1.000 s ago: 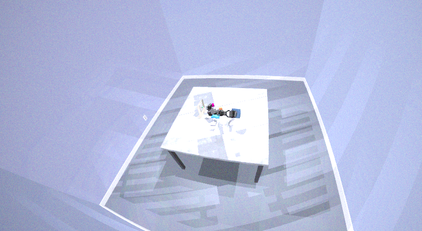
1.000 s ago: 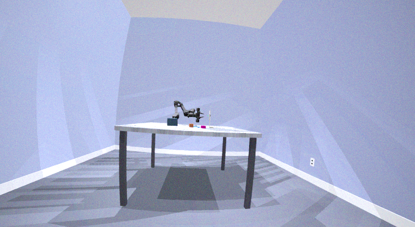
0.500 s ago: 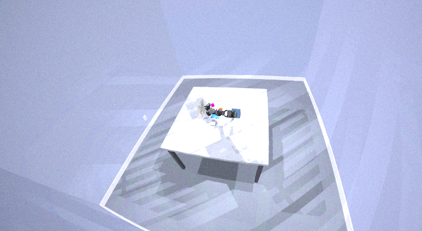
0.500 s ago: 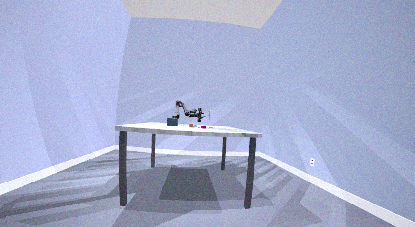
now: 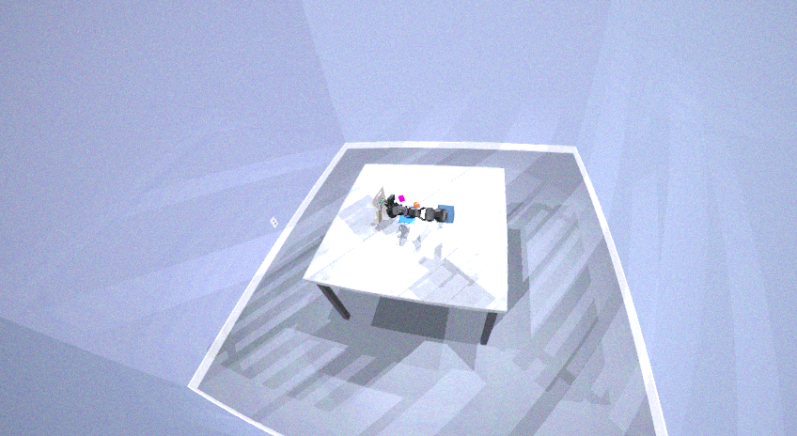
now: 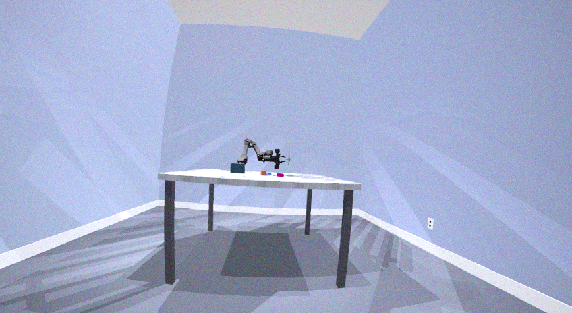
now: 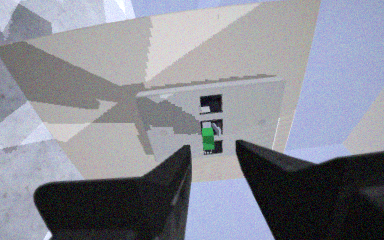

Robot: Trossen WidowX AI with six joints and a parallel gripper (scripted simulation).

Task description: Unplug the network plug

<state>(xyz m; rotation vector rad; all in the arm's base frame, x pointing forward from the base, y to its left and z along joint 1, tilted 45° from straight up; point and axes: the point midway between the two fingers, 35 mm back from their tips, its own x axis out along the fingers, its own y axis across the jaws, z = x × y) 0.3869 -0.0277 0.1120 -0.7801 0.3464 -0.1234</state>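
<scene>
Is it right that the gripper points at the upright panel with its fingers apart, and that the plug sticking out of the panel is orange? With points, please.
Not quite: the plug point(image 7: 208, 139) is green, as the wrist view shows. The gripper point(image 6: 285, 159) point(image 7: 213, 148) does point at the upright panel point(image 6: 289, 167) point(image 7: 169, 120) with its fingers apart.
</scene>
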